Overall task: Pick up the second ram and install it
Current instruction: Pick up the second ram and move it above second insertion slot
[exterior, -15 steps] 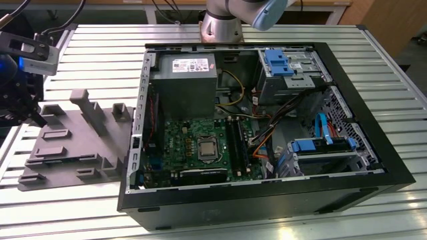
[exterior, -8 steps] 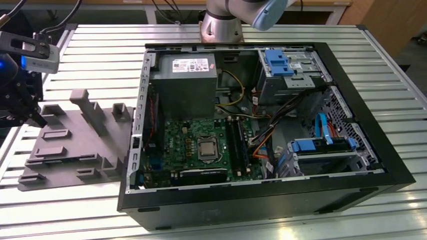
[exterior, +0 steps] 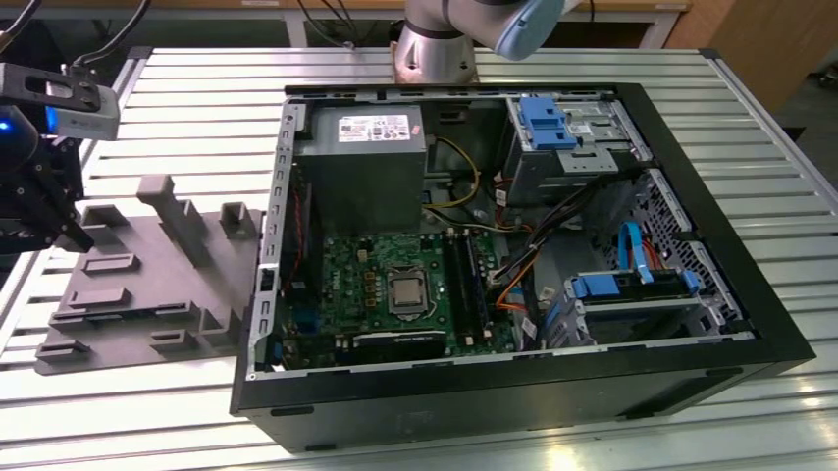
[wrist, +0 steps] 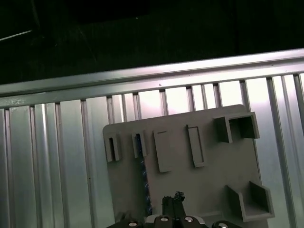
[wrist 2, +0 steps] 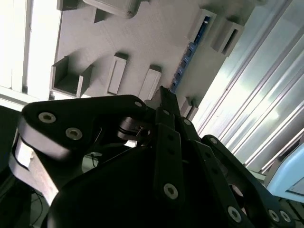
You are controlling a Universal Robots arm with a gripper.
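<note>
First wrist view: the claw (wrist: 173, 199) is closed and empty, hovering over the grey tray (wrist: 213, 175), near the blue memory stick (wrist: 143, 175) sitting in its slot.

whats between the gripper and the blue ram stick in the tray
Only a bare strip of the grey holder tray. In the first wrist view the gripper is just beside the second ram, which stands on edge in its slot.

The second ram (wrist: 144, 180) sits edge-on in the holder tray (wrist: 209, 180), its chips too small to tell (just a thin blue line), and in the first wrist view its near end is hidden behind the gripper (wrist: 173, 202).
</note>
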